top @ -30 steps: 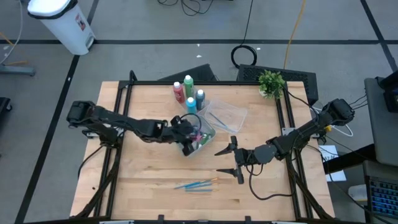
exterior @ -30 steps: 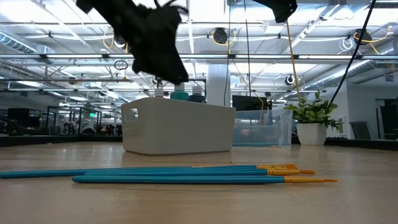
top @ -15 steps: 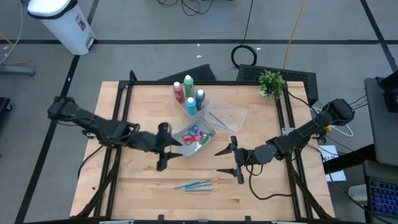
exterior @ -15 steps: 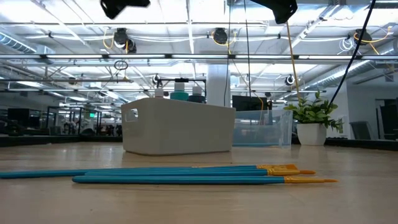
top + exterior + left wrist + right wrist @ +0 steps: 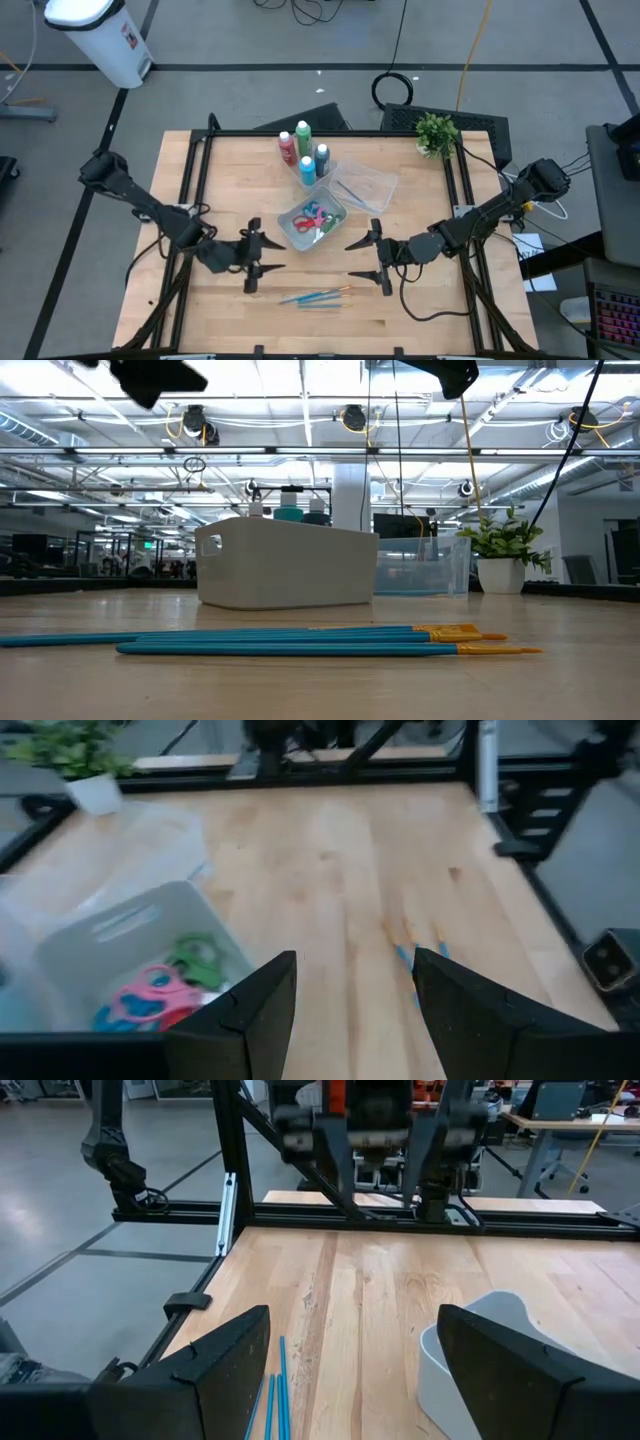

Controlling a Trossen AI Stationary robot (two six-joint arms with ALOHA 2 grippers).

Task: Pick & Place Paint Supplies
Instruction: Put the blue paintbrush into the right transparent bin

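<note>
1. The brushes (image 5: 315,296) are what I go for next, by my reckoning: thin blue sticks with orange tips, lying together flat on the tabletop (image 5: 230,180), ahead of my left end effector (image 5: 258,265) and slightly to one side, near but apart from it.
2. The scissors (image 5: 160,995) already lie in the white tub (image 5: 315,217), which sits just beyond my left end effector, on the other side from the brushes. The bottles (image 5: 303,152) stand together farther off behind that tub, in a clear plastic bin.
3. My left end effector hangs above the tabletop, released, fingers (image 5: 240,1020) spread apart with nothing between them.
4. My right end effector (image 5: 375,258) waits across the tabletop, also released and spread wide, holding nothing; the brushes lie just below and ahead of it too.
5. To do this step well, I judge I should turn my left wrist so the fingers straddle the brushes across their length, not along it.
6. They are thin and lie flat, so I should come down until the fingertips nearly touch the wood, then clench near the middle of the bundle.
7. Risk: a brush may roll out or be left behind; lift slowly and level.
</note>
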